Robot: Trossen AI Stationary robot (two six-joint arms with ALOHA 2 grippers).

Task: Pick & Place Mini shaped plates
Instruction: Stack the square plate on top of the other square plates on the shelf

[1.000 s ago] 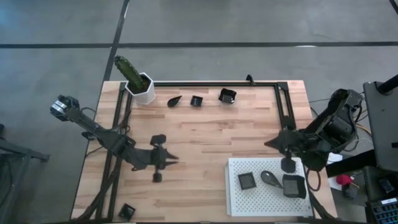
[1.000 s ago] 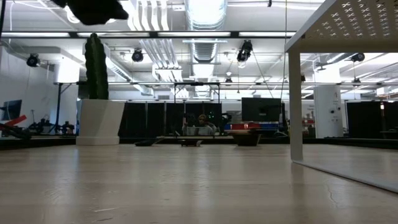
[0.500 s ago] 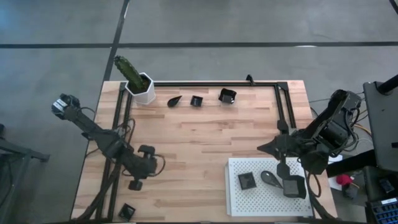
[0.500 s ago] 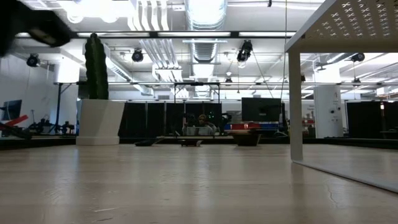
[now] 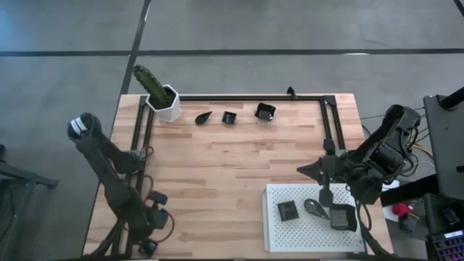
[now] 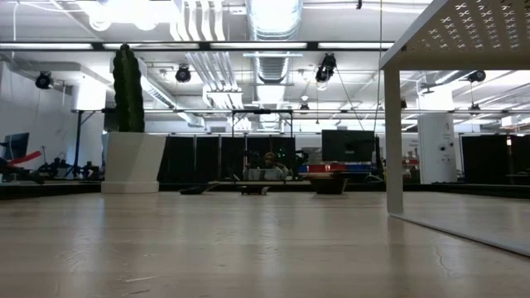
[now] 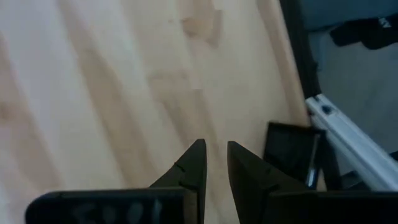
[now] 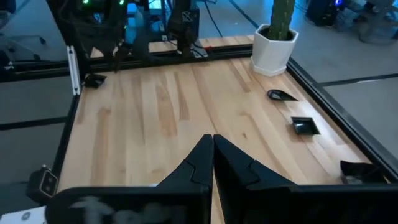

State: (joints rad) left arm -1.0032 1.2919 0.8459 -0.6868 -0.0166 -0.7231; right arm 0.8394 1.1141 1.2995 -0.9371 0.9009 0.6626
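Start at your left: the left pincer (image 5: 148, 243) hangs low at the bench's near left corner, its fingers a narrow gap apart and empty, right by a square mini plate (image 5: 147, 246) near the edge rail. Along the far side, past the cactus pot (image 5: 166, 101), a leaf plate (image 5: 203, 117) and two square plates (image 5: 229, 117) (image 5: 264, 111) still wait. The bench (image 5: 239, 167) middle lies bare, so you have open room to cross. At right, three plates (image 5: 288, 211) already sit on the white perforated tray (image 5: 279, 235); I judge the job under halfway. The right pincer (image 5: 324, 194) hovers over the tray's far edge, closed and empty.
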